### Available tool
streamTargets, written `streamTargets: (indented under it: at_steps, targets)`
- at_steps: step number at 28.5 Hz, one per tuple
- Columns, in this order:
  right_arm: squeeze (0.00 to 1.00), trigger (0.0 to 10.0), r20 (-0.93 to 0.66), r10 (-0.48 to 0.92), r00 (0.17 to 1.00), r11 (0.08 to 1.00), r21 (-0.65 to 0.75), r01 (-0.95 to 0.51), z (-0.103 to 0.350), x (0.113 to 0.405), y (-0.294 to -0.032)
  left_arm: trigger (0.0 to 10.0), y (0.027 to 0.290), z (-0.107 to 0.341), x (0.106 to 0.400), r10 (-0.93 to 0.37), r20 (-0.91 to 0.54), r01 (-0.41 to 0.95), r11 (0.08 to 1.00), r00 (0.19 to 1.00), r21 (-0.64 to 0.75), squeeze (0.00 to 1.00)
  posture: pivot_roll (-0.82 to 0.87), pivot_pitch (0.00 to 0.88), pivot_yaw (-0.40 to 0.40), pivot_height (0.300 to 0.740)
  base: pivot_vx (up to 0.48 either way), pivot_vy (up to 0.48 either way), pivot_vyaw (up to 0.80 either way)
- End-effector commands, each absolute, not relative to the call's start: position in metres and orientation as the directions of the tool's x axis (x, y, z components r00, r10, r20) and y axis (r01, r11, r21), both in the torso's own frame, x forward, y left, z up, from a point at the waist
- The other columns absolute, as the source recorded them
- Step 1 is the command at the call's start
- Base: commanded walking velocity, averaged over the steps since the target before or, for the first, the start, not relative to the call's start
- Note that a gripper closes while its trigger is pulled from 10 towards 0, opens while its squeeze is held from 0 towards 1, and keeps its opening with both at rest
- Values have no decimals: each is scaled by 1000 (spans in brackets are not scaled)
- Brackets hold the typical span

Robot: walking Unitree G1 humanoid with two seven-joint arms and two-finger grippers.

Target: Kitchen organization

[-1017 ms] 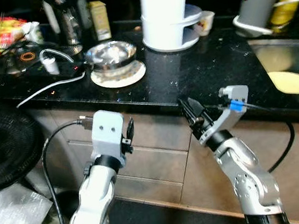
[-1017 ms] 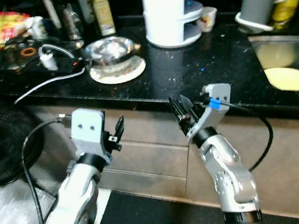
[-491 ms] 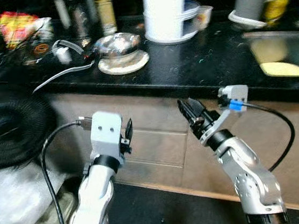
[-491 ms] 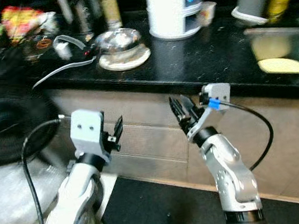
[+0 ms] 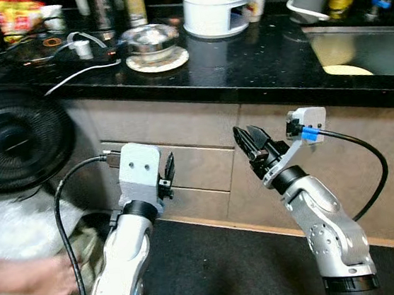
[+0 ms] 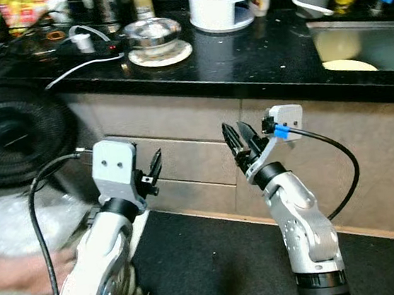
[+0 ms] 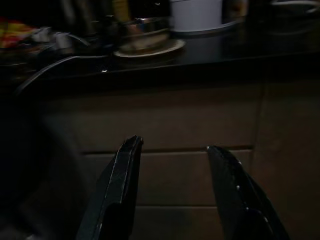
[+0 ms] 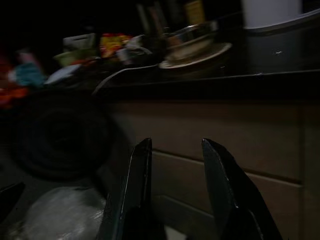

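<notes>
A steel bowl (image 5: 147,38) sits on a white plate (image 5: 160,61) on the black counter (image 5: 244,60), beside a white tiered container (image 5: 213,7). Both arms are raised in front of the cabinet drawers (image 5: 200,172), below the counter's edge. My left gripper (image 5: 168,173) is open with nothing between its fingers (image 7: 127,165). My right gripper (image 5: 248,137) is also open and empty, its fingers (image 8: 215,165) pointing toward the counter front. Neither touches anything.
A black fan (image 5: 11,144) stands at the left, with a clear plastic bag (image 5: 10,229) below it. A person's hand (image 5: 27,277) reaches in low on the left. A sink (image 5: 367,46) holding a yellow plate (image 5: 348,70) lies at the right. A dark mat (image 5: 225,272) covers the floor.
The camera has drawn back, so the counter sits higher and farther in view. A person's hand has come in at the lower left. Both arms keep their pose.
</notes>
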State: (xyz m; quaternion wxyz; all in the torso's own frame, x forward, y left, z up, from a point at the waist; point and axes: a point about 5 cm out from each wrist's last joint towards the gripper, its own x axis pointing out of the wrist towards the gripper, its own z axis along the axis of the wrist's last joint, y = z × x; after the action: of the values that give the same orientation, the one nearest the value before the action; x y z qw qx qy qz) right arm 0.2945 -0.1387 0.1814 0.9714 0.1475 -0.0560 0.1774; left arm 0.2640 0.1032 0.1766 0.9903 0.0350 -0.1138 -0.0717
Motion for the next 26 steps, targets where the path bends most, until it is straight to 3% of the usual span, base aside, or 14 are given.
streamTargets:
  at_steps: [1,5,14,26]
  targets:
    - [0,10000,152,328,932,895,268,-358,181,294,-139,10000,102,177,264,-153,219,136,986,964,92,0,-22,0,-15,740,-300,0,0]
    - [0,10000,152,329,932,894,269,-359,181,294,-139,10000,102,178,264,-150,224,134,987,963,84,0,-22,0,-14,740,-289,0,0]
    - [0,10000,149,332,931,892,272,-362,179,294,-138,10000,101,176,263,-176,220,168,984,959,57,0,-22,0,-7,740,0,0,0]
    - [0,10000,148,338,929,887,280,-367,177,293,-137,10000,99,174,261,-205,208,200,979,956,43,0,-20,0,0,740,0,-418,0]
